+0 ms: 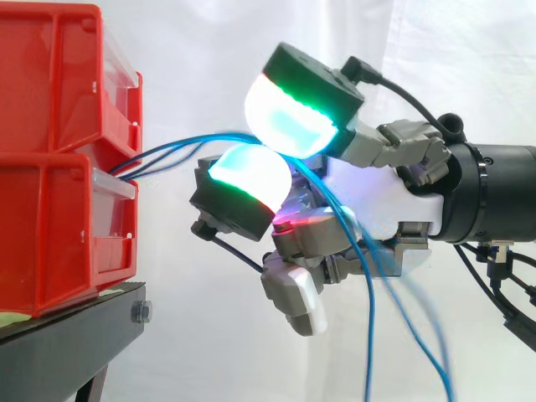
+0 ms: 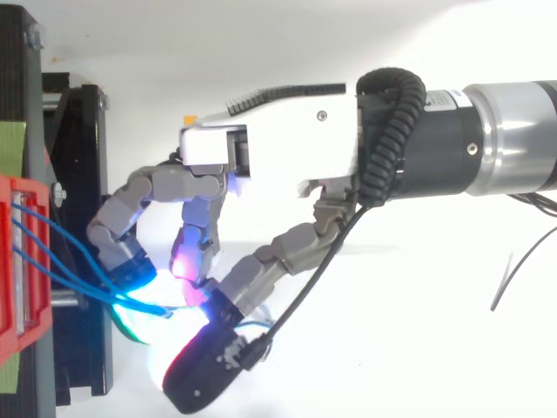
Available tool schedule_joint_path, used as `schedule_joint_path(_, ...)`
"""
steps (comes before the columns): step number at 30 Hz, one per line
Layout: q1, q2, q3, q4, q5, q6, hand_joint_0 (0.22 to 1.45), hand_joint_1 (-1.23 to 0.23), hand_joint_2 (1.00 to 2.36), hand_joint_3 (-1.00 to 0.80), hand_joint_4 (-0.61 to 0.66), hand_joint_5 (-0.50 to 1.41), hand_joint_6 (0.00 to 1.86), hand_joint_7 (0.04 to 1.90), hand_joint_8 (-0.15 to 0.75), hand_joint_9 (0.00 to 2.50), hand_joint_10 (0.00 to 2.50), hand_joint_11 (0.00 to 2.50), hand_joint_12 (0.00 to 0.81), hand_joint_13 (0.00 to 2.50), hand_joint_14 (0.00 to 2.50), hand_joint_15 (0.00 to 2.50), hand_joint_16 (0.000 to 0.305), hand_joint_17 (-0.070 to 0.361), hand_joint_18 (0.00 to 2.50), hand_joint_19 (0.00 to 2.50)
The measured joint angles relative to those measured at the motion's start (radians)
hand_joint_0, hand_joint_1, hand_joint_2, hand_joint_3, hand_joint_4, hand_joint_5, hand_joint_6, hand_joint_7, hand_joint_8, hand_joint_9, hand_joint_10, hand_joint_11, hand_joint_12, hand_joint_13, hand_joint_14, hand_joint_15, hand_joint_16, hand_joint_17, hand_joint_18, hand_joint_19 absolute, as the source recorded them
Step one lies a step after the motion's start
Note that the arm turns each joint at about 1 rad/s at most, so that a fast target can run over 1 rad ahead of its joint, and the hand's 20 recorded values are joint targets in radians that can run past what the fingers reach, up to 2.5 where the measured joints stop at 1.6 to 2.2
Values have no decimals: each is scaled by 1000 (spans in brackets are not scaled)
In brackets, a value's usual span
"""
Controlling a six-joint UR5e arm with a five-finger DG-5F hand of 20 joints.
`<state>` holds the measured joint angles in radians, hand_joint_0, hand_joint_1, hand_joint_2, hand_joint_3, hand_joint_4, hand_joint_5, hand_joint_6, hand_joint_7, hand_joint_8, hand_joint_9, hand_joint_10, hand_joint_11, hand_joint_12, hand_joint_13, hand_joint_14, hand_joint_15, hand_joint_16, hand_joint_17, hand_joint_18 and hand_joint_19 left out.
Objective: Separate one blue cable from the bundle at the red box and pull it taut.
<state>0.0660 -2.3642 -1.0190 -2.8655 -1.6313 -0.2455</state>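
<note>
- Two red bins [image 1: 50,167] are stacked at the left on a black stand [image 1: 67,327]. They are hard, glossy moulded plastic, boxy in shape, with clear front lips.
- The blue cables [image 1: 172,149] come out of the gap between the two bins as a small bundle. They are thin, smooth and round, and they run rightward in a shallow, slack arc to the fingertips.
- In the top view the strands leave the red box [image 2: 17,261] apart from one another and converge toward the glowing pads.
- The hand [image 1: 381,201] has its fingers curled. Two thick, rounded fingertips [image 1: 289,117] glow green and cyan and close on the bundle between them, so it pinches the blue cables. I cannot tell whether one strand or several sit in that pinch.
- Past the pinch, the cables drape over the white palm shell and grey finger links, then hang loose toward the lower right in front of the white curtain [image 1: 209,335].
- Step in hand, as I judge it: the hand is gripping at the bundle, no single cable is clearly separated, and nothing is taut.
- The next move calls for isolating one strand between the pads and letting the others slip free. The hand would then draw away from the bins until the sag is gone. The slick, thin sheath could slide through the soft-looking pads, so the pinch needs to be firm.
</note>
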Motion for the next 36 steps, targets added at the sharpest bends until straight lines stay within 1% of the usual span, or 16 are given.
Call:
schedule_joint_path(3,0,0,0,0,-1,0,807,-975,1000,-500,-168,-153,934,1238,338,1237,26,1144,381,1059,24,641,49,110,1031,533)
schedule_joint_path(5,-1,0,0,0,-1,1,744,-985,1000,-500,-117,-147,932,1215,345,1261,27,1153,377,1061,24,641,48,109,1031,548)
schedule_joint_path(7,-1,0,0,-1,-2,1,674,-981,1000,-500,-55,-136,929,1111,352,1286,26,1170,383,1080,25,659,48,108,1034,574)
schedule_joint_path(9,-2,0,0,-3,-4,1,553,-949,1000,-500,-4,-132,928,1051,376,1328,26,1171,402,1111,24,665,50,112,1061,597)
schedule_joint_path(10,-2,0,0,-5,-5,2,533,-945,1000,-500,9,-130,926,1040,379,1331,27,1171,404,1115,25,662,51,115,1074,592)
schedule_joint_path(11,-3,0,1,-7,-6,2,493,-908,1000,-500,43,-129,912,1056,388,1342,24,1150,423,1138,25,670,54,121,1104,600)
schedule_joint_path(13,-4,0,2,-12,-8,3,473,-837,1000,-500,62,-126,909,977,398,1360,23,1137,433,1159,24,655,56,127,1140,602)
schedule_joint_path(17,-5,0,11,-31,-13,2,497,-637,1000,-500,55,-123,888,995,390,1388,26,1113,435,1173,22,659,55,124,1143,618)
schedule_joint_path(21,-7,0,19,-42,-16,2,558,-593,1000,-500,27,-118,869,1062,376,1402,25,1124,417,1170,25,670,51,115,1116,653)
schedule_joint_path(24,-7,0,25,-48,-16,1,607,-631,1000,-500,-22,-113,867,1089,371,1398,28,1124,410,1166,25,672,49,111,1101,671)
schedule_joint_path(25,-7,0,27,-50,-16,1,625,-675,1000,-500,-28,-112,870,1100,369,1400,26,1135,411,1170,24,682,49,111,1101,674)
schedule_joint_path(29,-6,0,31,-52,-16,-1,617,-769,1015,-311,1,-114,876,1159,384,1387,27,1137,417,1169,25,684,50,111,1104,674)
schedule_joint_path(31,-4,-1,31,-53,-15,-1,640,-846,1019,-258,18,-126,892,1134,381,1352,26,1146,420,1167,25,682,50,113,1107,655)
schedule_joint_path(33,-3,-1,30,-54,-14,-1,682,-889,1017,-277,8,-133,899,1135,380,1326,26,1149,411,1155,25,677,50,112,1095,641)
schedule_joint_path(35,-2,0,30,-56,-14,-1,744,-924,1010,-375,-11,-135,900,1211,382,1324,26,1148,408,1148,25,668,49,110,1086,624)
schedule_joint_path(36,-2,0,30,-59,-14,-1,756,-916,1007,-423,-28,-135,905,1203,384,1329,25,1146,407,1148,24,668,49,110,1079,618)
